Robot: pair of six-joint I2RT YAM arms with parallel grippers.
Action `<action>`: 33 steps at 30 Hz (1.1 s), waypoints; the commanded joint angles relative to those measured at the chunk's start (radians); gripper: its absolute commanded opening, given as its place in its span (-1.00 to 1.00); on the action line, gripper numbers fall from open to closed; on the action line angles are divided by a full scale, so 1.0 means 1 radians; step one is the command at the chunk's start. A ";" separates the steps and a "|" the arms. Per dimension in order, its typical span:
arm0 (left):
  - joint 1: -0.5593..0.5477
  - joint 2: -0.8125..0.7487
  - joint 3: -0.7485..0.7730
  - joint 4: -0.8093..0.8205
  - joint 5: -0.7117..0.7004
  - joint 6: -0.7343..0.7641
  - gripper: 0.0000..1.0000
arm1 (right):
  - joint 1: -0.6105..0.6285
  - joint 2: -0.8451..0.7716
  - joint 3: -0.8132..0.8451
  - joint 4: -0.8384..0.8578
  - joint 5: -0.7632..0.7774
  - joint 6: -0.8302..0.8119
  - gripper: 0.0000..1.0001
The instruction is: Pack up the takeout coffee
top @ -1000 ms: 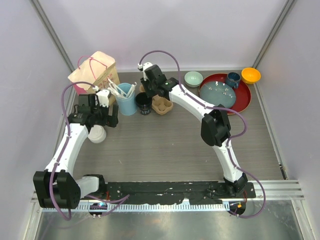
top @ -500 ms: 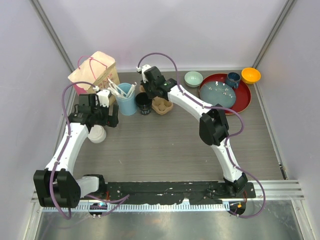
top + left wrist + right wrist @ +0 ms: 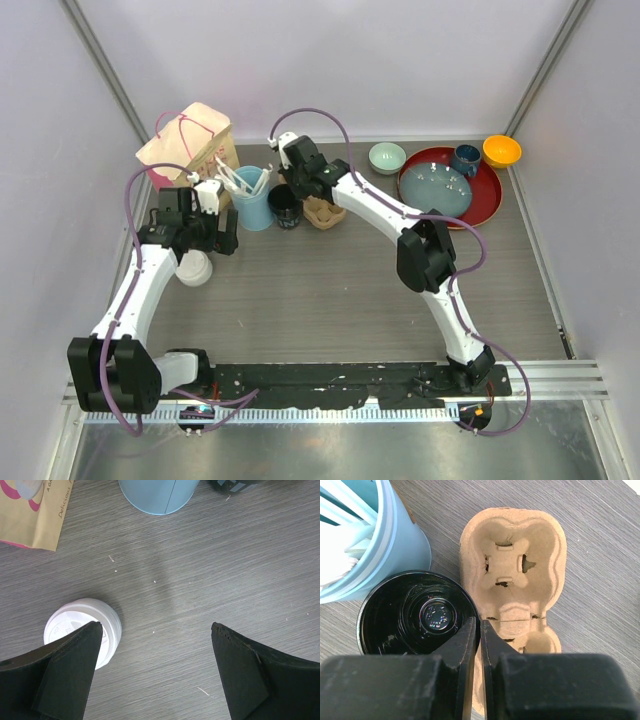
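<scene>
A short stack of white cup lids stands on the table at the left. My left gripper (image 3: 200, 245) (image 3: 156, 630) hovers wide open just right of it, its left finger overlapping the lids in the wrist view. A black cup (image 3: 285, 207) (image 3: 415, 615) with no lid stands between the light-blue utensil cup (image 3: 252, 205) and the cardboard cup carrier (image 3: 325, 210) (image 3: 517, 560). My right gripper (image 3: 292, 185) (image 3: 480, 622) pinches that cup's near rim, one finger inside, one outside.
A brown paper bag (image 3: 190, 140) stands at the back left. At the back right are a red tray (image 3: 484, 205) with a plate and a dark-blue mug (image 3: 466, 158), an orange bowl (image 3: 501, 151) and a pale green bowl (image 3: 387, 157).
My right gripper has shifted slightly left over the black cup and its jaws have closed on the rim. The left arm has stayed put.
</scene>
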 commanded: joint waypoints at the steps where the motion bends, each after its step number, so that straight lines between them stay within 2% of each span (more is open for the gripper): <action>1: 0.005 0.004 0.038 0.003 0.029 -0.005 0.89 | 0.016 -0.046 0.034 0.037 0.042 -0.023 -0.73; 6: 0.005 0.004 0.037 0.000 0.038 -0.001 0.88 | 0.019 -0.053 0.031 0.041 0.055 -0.023 -0.63; 13: 0.005 0.004 0.032 -0.001 0.049 0.004 0.88 | 0.022 -0.073 0.003 0.078 0.076 -0.025 -0.61; 18: 0.005 0.006 0.031 -0.003 0.055 0.006 0.88 | 0.026 -0.076 -0.001 0.083 0.069 -0.033 -0.84; 21: 0.005 0.006 0.032 -0.005 0.058 0.009 0.88 | 0.029 -0.073 -0.005 0.078 0.064 -0.040 -0.84; 23: 0.005 0.007 0.032 -0.006 0.061 0.010 0.88 | 0.029 -0.072 -0.003 0.074 0.067 -0.042 -0.74; 25: 0.006 0.006 0.032 -0.006 0.061 0.012 0.87 | 0.027 -0.069 -0.005 0.071 0.065 -0.046 -0.73; 28: 0.005 0.006 0.032 -0.008 0.063 0.012 0.88 | 0.029 -0.065 -0.003 0.064 0.062 -0.048 -0.84; 29: 0.005 0.007 0.032 -0.008 0.061 0.013 0.88 | 0.029 -0.065 -0.003 0.066 0.062 -0.048 -0.96; 33: 0.005 0.007 0.034 -0.011 0.063 0.015 0.87 | 0.030 -0.073 -0.005 0.063 0.058 -0.048 -0.98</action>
